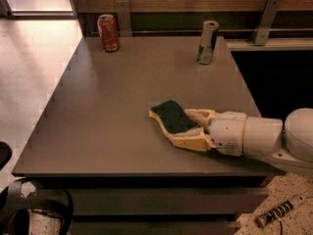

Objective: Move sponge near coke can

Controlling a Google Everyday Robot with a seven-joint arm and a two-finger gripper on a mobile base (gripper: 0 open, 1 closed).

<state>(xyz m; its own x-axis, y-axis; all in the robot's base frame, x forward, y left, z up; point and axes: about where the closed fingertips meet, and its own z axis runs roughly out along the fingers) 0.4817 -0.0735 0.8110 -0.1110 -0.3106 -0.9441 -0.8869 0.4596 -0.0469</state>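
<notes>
The sponge [170, 115], dark green on top with a pale yellow edge, lies flat on the grey table [107, 106], right of centre and toward the front. My gripper [183, 127] reaches in from the right at table height. Its two cream fingers [199, 114] sit against the far and near sides of the sponge's right end, closed on it. The coke can [108, 32], red with a silver top, stands upright at the table's far left corner, well away from the sponge.
A taller slim silver-and-dark can [207, 42] stands at the far right of the table. A wooden wall with metal brackets [264, 14] runs behind. The table's front edge is just below the gripper. A cable [278, 211] lies on the floor at lower right.
</notes>
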